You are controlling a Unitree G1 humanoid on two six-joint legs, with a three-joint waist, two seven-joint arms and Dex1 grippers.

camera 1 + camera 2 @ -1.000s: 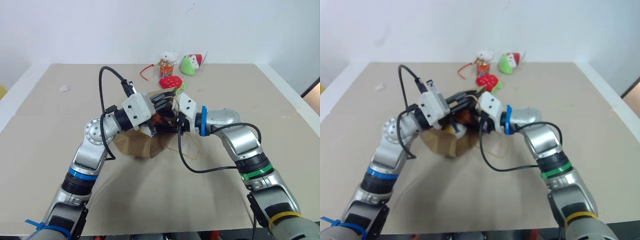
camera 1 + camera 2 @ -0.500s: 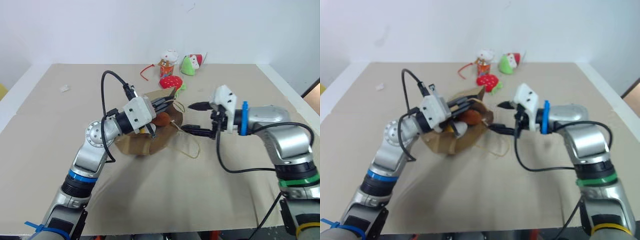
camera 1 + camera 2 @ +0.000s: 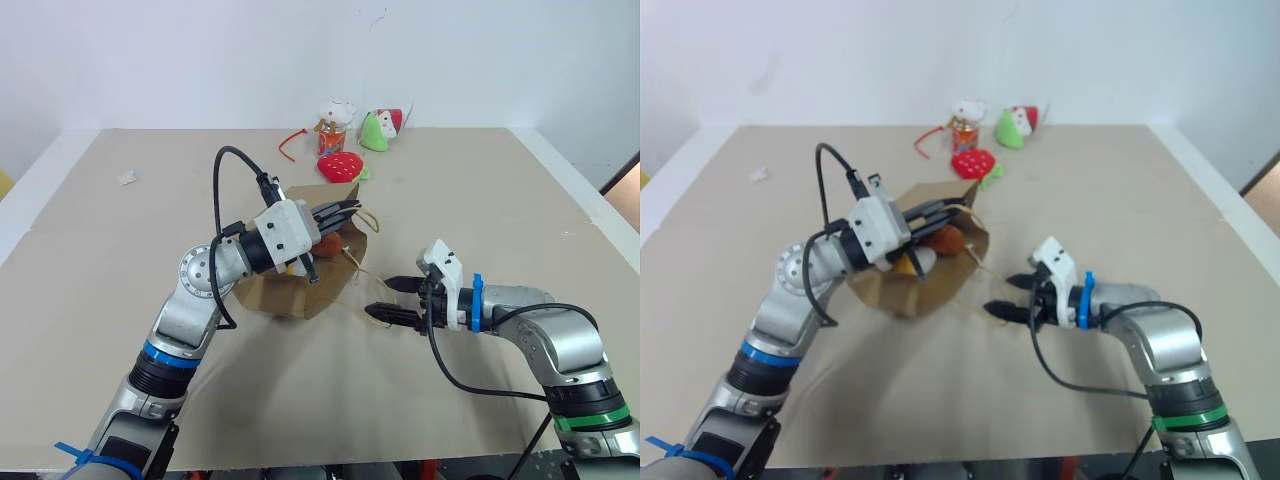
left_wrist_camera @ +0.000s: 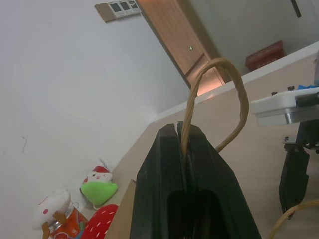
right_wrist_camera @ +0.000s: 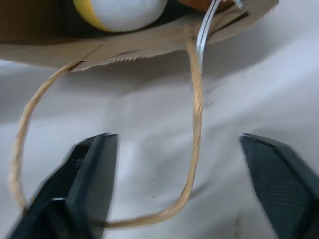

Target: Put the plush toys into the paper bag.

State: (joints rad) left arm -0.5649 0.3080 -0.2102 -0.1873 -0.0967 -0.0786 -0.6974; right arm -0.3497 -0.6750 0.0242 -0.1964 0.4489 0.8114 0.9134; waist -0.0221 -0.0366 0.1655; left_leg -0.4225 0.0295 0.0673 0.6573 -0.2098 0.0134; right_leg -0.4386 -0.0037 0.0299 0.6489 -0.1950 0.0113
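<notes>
The brown paper bag point(image 3: 285, 288) lies on the table with its mouth turned toward my right arm. My left gripper point(image 3: 350, 208) is shut on one tan cord handle point(image 4: 219, 89) and holds the mouth up. In the mouth I see the brown plush toy point(image 3: 330, 243) with its orange face. The yellow chick point(image 5: 119, 7) sits deeper in the bag beside it. My right gripper point(image 3: 380, 297) hovers low over the table, right of the bag, open and holding nothing. The bag's other handle point(image 5: 194, 99) lies loose on the table between its fingers point(image 5: 89, 169).
A red strawberry plush point(image 3: 341, 166), a green plush point(image 3: 377, 128) and a white figure point(image 3: 336, 118) stand at the table's far edge, with a red cord point(image 3: 292, 140) beside them. A small scrap point(image 3: 127, 177) lies far left.
My right gripper has pulled out of the bag's mouth, to the right and down toward the table, and stands open. The brown plush toy stays in the bag. My left gripper still holds the handle.
</notes>
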